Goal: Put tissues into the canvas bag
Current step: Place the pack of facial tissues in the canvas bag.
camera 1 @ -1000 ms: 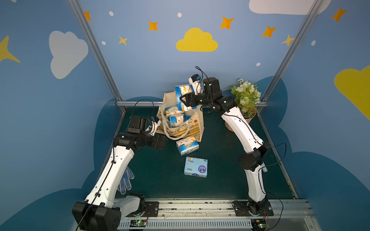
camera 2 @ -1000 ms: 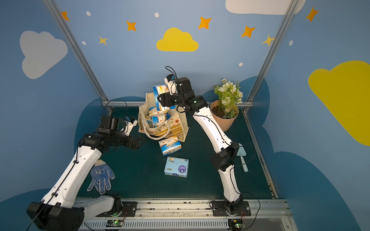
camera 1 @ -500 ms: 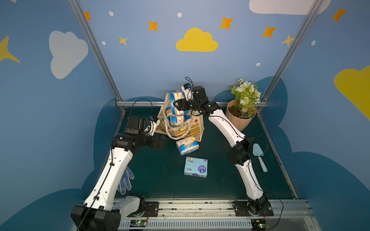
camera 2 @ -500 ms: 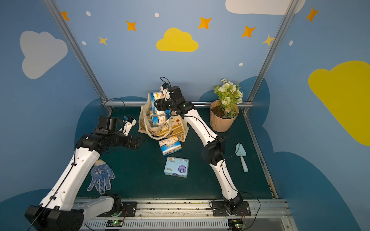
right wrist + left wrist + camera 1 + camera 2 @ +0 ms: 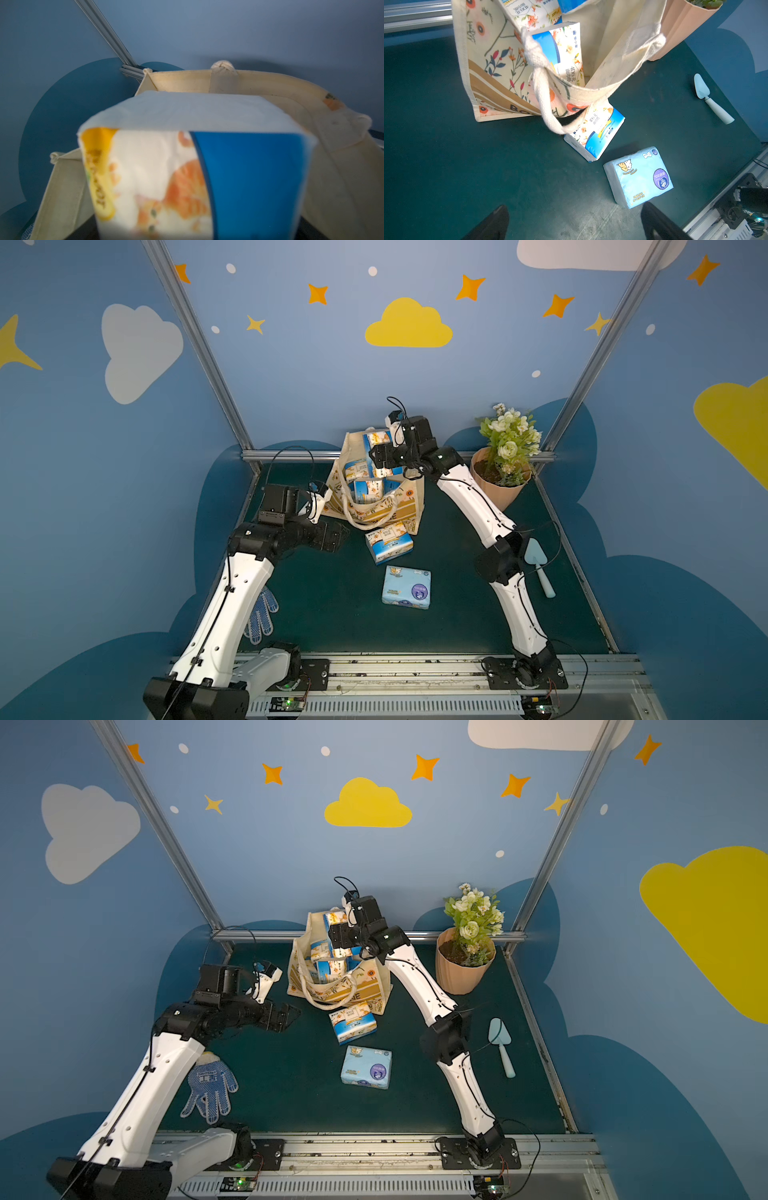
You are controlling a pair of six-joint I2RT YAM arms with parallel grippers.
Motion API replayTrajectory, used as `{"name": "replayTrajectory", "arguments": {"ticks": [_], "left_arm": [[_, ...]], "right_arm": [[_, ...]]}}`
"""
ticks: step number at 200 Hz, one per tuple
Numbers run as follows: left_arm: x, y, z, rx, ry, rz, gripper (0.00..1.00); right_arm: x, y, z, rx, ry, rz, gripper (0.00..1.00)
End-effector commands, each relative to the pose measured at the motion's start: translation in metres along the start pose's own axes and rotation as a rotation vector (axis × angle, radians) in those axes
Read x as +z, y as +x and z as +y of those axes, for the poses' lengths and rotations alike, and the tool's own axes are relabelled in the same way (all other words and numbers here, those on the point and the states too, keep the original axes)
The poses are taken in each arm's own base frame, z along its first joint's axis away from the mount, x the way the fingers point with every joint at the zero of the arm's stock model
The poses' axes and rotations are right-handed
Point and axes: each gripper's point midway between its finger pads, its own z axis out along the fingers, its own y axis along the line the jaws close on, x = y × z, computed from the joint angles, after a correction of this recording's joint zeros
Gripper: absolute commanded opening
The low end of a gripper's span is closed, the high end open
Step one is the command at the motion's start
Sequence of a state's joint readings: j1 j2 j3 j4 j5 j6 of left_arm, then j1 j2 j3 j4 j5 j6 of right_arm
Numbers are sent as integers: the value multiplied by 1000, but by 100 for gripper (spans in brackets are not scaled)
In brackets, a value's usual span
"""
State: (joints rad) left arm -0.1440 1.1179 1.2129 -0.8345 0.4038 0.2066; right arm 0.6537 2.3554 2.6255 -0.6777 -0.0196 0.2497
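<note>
The canvas bag (image 5: 376, 512) stands open at the back of the mat with several blue-and-white floral tissues (image 5: 365, 485) packed inside. My right gripper (image 5: 374, 452) reaches over its mouth. One floral pack (image 5: 187, 166) lies between its fingers on top of the others; the jaws stand wider than the pack, so the gripper is open. A floral pack (image 5: 389, 541) leans at the bag's front, and a pale blue pack (image 5: 406, 587) with a purple emblem lies nearer. My left gripper (image 5: 574, 207) is open and empty, high over the mat left of the bag.
A peach flowerpot (image 5: 500, 489) with white flowers stands right of the bag. A pale blue trowel (image 5: 538, 568) lies near the right arm's elbow. A dotted work glove (image 5: 210, 1090) lies by the left arm. The bag's rope handle (image 5: 548, 116) droops over the front pack.
My right arm carried the floral pack from above the bag down into its mouth, and its jaws have widened. The left arm has barely moved.
</note>
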Motion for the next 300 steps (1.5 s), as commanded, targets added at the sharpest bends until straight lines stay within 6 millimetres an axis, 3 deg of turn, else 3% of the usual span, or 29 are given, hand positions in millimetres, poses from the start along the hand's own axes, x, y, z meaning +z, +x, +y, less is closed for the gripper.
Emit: {"name": "replayTrajectory", "arguments": {"ticks": [1, 57, 123, 182, 219, 276, 300], "left_arm": [[-3, -2, -4, 6, 17, -16, 100], [-6, -3, -7, 2, 31, -21, 100], [-9, -2, -9, 8, 35, -26, 100], [-8, -2, -10, 6, 42, -28, 100], [-9, -5, -10, 13, 38, -25, 100], [-16, -3, -10, 62, 22, -16, 100], [-24, -2, -17, 114, 26, -22, 100]], "right_arm": [[-26, -7, -14, 9, 81, 11, 91], [-38, -13, -16, -12, 130, -1, 92], [-59, -37, -13, -35, 151, -76, 92], [-69, -42, 24, -127, 68, -95, 92], [-78, -46, 36, -168, 68, -115, 92], [-104, -63, 37, -184, 82, -163, 92], [-125, -76, 34, -178, 112, -201, 92]]}}
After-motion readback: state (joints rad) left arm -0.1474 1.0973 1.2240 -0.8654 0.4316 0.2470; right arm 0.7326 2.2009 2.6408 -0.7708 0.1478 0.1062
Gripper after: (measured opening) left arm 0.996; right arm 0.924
